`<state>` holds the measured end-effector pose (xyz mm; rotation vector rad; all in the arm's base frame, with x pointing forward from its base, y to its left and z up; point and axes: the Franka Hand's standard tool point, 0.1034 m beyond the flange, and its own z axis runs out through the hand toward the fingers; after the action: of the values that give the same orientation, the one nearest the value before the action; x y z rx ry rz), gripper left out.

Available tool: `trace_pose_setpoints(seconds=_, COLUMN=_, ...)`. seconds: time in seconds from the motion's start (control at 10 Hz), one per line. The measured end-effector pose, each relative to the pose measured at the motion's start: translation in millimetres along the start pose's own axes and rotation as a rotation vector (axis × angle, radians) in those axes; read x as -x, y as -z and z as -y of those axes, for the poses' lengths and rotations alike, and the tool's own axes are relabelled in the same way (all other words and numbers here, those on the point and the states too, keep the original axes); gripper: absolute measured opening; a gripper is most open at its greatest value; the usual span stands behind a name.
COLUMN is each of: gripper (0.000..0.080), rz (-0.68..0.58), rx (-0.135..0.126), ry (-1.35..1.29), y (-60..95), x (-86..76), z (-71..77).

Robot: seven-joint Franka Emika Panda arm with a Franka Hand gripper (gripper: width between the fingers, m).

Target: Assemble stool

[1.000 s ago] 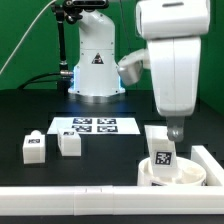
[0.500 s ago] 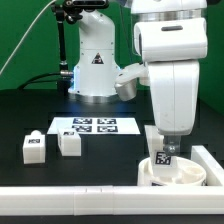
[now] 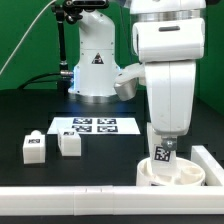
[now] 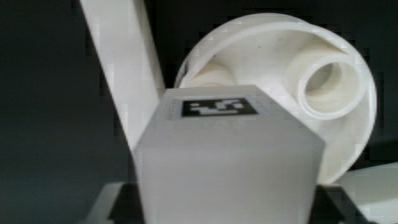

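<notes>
In the exterior view, the tool is hanging over the round white seat. The seat is lying on the black desk at about 4 o'clock in the frame. An upright leg is standing in the hollow of the seat with its tag facing the camera, and the tool is reaching down around its top. One loose leg and a second loose leg are lying well apart from it at about 8 o'clock, near the marker board.

In the wrist view, the upright leg is filling the middle with its tag on the upper part. The seat is showing behind it with its round hole. The fingertips are hardly showing here, so I cannot tell whether the tool is pressing on the leg or is apart from it.

The leg is looking like hard, light, smooth plastic. I judge it stiff and not fragile, but a little slippery. The best hold is probably on its two flat opposite sides near the top, keeping it vertical. The seat is also light, so it may be sliding if the leg is pushed sideways.
</notes>
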<state>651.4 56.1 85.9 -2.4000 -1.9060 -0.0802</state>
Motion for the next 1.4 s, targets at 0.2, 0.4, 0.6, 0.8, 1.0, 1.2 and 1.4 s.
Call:
trace_pose_setpoints(seconds=0.2, gripper=0.0337, rz=-0.005, rx=-0.002, ry=-0.085, y=0.0, x=-0.3, z=0.2)
trace_pose_setpoints(seconds=0.4, gripper=0.0337, rz=-0.017, rx=-0.01, ry=-0.315, y=-0.7, x=1.0, z=0.9)
trace_pose_setpoints(seconds=0.6, gripper=0.0337, rz=-0.045, rx=-0.019, ry=-0.547, y=-1.3, x=1.4, z=0.5)
trace_pose_setpoints(seconds=0.8, gripper=0.0338, rz=-0.056, rx=-0.023, ry=-0.699, y=-2.0, x=0.5, z=0.4)
trace_pose_setpoints(seconds=1.0, gripper=0.0338, rz=-0.07, rx=-0.022, ry=-0.849, y=-2.2, x=-3.6, z=-0.4)
trace_pose_setpoints(seconds=1.2, gripper=0.0338, rz=-0.073, rx=-0.031, ry=-0.979, y=-2.3, x=-4.2, z=-0.2)
trace_pose_setpoints(seconds=1.4, gripper=0.0338, rz=-0.073, rx=-0.035, ry=-1.09, y=-2.3, x=-4.2, z=-0.3)
